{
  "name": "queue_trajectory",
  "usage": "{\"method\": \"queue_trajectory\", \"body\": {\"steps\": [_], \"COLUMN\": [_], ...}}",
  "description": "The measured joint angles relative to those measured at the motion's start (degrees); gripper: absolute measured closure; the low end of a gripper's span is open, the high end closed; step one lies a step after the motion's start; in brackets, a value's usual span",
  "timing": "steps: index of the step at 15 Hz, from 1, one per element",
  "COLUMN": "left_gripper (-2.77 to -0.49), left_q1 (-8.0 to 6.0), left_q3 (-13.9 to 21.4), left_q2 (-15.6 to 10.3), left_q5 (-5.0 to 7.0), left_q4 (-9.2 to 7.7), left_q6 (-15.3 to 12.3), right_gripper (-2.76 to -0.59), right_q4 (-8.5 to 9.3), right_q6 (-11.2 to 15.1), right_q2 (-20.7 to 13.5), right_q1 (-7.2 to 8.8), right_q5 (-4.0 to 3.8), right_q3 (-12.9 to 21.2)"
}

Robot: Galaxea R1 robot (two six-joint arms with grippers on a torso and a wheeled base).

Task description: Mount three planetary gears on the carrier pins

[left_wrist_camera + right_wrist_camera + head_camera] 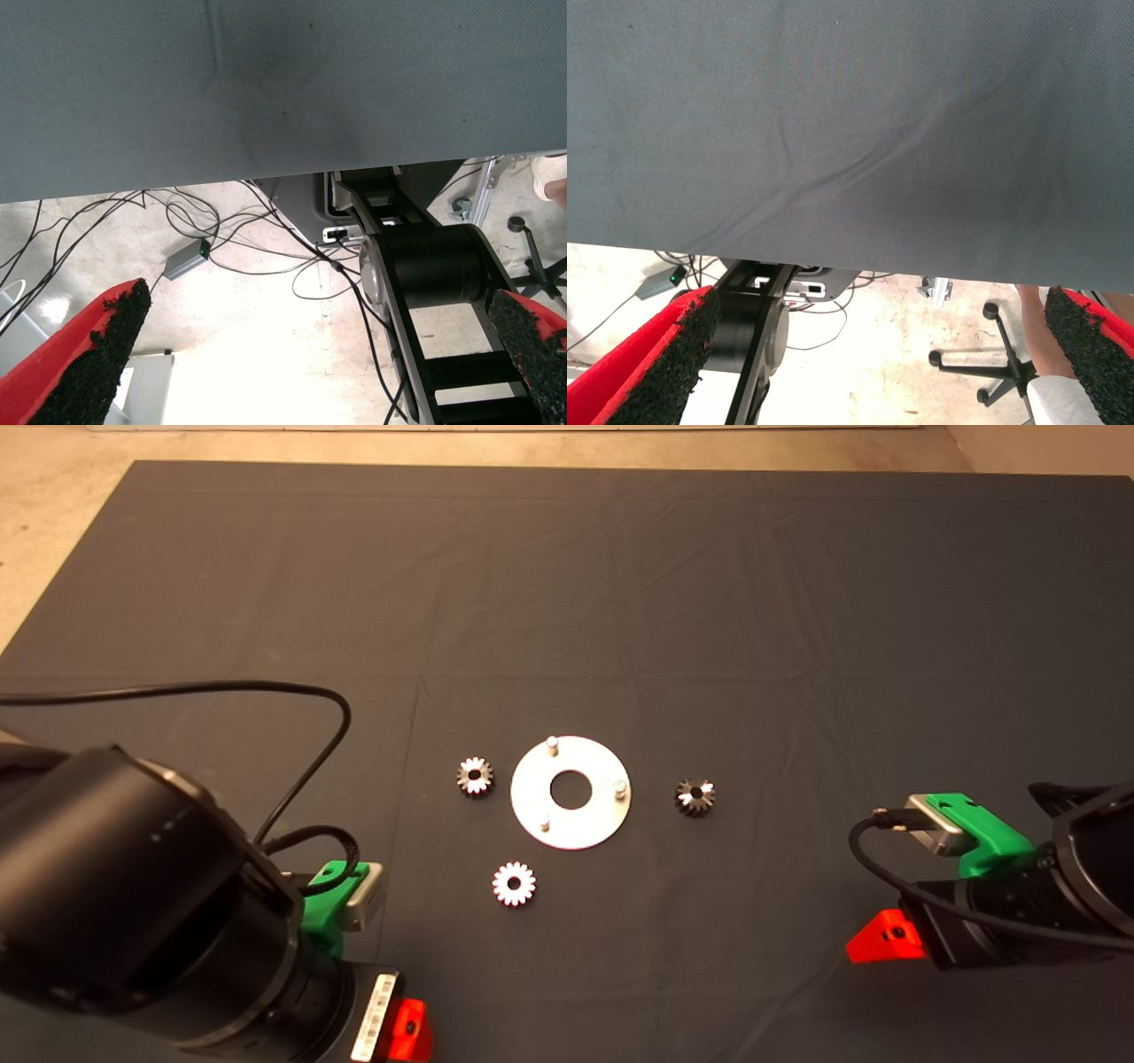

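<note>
A flat round silver plate (585,815) with a large central hole lies mid-mat. Three carrier pins stand on it: one at the far side (551,743), one at the right (621,787), one at the near left (544,825). All pins are bare. Three planetary gears lie on the mat around it: one to the left (475,776), one at the near left (514,884), a darker one to the right (695,795). My left gripper (310,354) is parked at the lower left, open and empty. My right gripper (877,363) is parked at the lower right, open and empty.
The dark mat (709,602) is creased, with its far edge meeting a beige floor. A black cable (266,691) loops from the left arm over the mat. Past the mat's near edge the wrist views show floor cables, a chair base (992,363) and a person's leg (1041,354).
</note>
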Motion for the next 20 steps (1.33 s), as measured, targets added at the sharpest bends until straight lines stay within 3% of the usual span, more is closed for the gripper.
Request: {"method": "queue_trajectory", "body": {"steps": [9,11,16,20], "left_gripper": [-2.77,-2.77,-2.77,-2.77], "left_q1": [0.00,0.00,0.00,0.00], "left_q3": [0.00,-1.35,-15.16,-22.76], "left_q2": [-0.02,-0.02,0.05,2.04], "left_q5": [0.00,0.00,-0.01,0.00], "left_q4": [0.00,-0.05,0.50,0.83], "left_q6": [0.00,1.22,14.02,18.72], "right_gripper": [-2.73,-2.73,-2.73,-2.73], "right_q4": [0.00,0.00,0.00,-0.01], "right_q6": [0.00,0.00,-0.59,-0.99], "right_q2": [0.00,0.00,0.00,0.00], "right_q1": [0.01,0.00,0.01,0.01], "right_q5": [0.00,0.02,0.00,0.00], "right_q3": [0.00,-0.02,-0.25,-0.57]}}
